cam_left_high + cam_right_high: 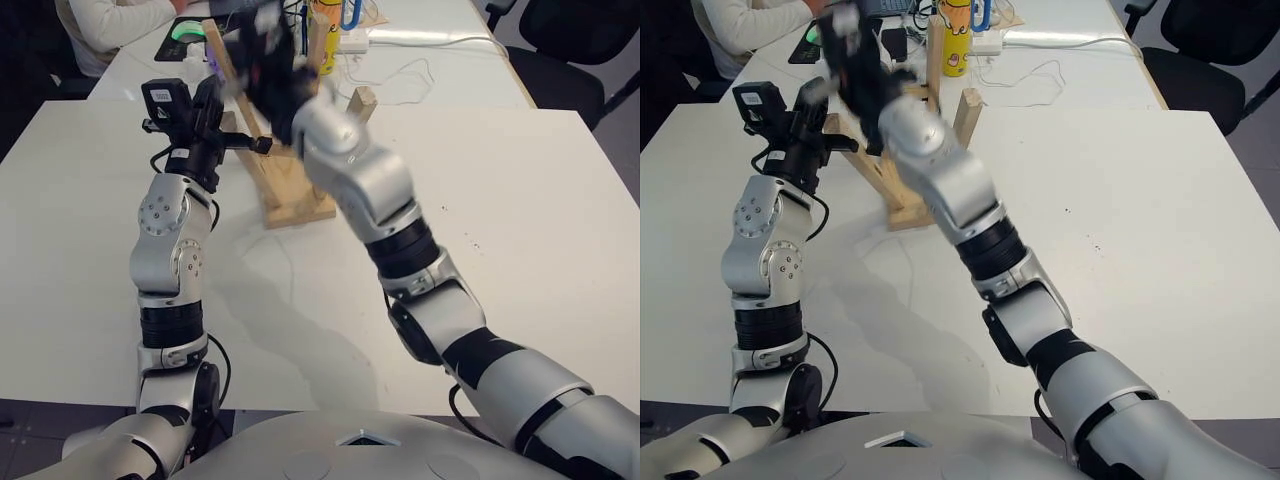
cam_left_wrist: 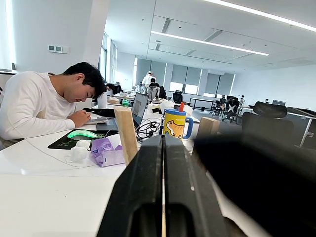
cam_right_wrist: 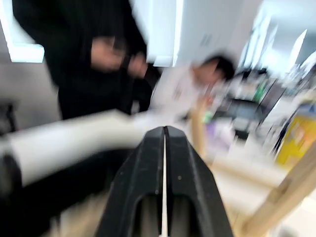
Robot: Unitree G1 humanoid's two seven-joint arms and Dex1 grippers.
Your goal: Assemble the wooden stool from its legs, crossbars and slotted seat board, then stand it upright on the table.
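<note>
Left jaws are pressed together, their black fingers [image 2: 140, 192] meeting along a hairline seam with nothing between them. They lie beside a leg [image 1: 240, 140] of the wooden stool [image 1: 300, 212]; whether they touch the wood I cannot tell. Right jaws are likewise closed tight and empty, raised above the stool's upper parts. Part-built, the pale frame rests upside down on the white table [image 1: 520, 200] near its far edge, several leg [image 1: 362, 100] ends pointing up.

The left arm [image 1: 165, 250] and right arm [image 1: 400, 200] are shining silver with black joint rings, ending in the black left gripper [image 2: 164, 140] and right gripper [image 3: 164, 131].
</note>
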